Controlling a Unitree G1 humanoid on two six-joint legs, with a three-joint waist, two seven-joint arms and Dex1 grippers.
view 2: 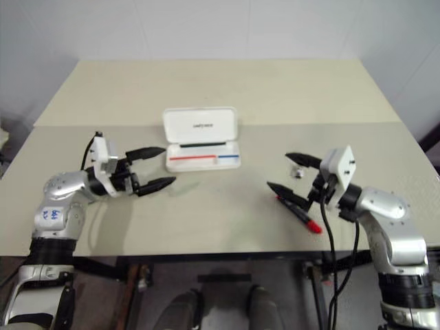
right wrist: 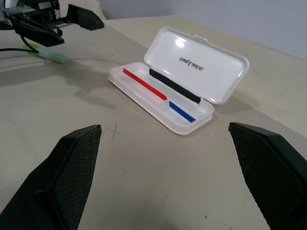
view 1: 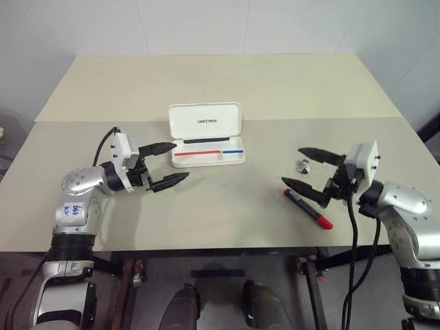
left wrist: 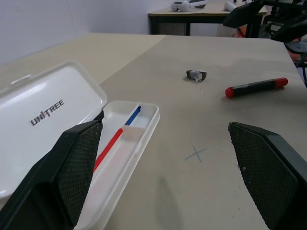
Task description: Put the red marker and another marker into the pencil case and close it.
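Observation:
The white pencil case (view 1: 208, 155) lies open at the table's middle, its lettered lid (view 1: 205, 121) standing up behind the tray. Inside run a red and a blue line, and a black strip (right wrist: 175, 86) lies along the hinge; I cannot tell whether that strip is a marker. The red marker (view 1: 307, 208) rests on the table at the right, slanting toward the front edge. My right gripper (view 1: 291, 166) hovers open just above its far end, holding nothing. Left of the case, my left gripper (view 1: 180, 161) is open and empty, pointing at it.
A small grey object (view 1: 302, 166) lies beyond the marker, near the right gripper's fingers. A faint pencilled cross (left wrist: 195, 153) marks the table in front of the case. The table's front edge (view 1: 220, 249) runs close below both arms.

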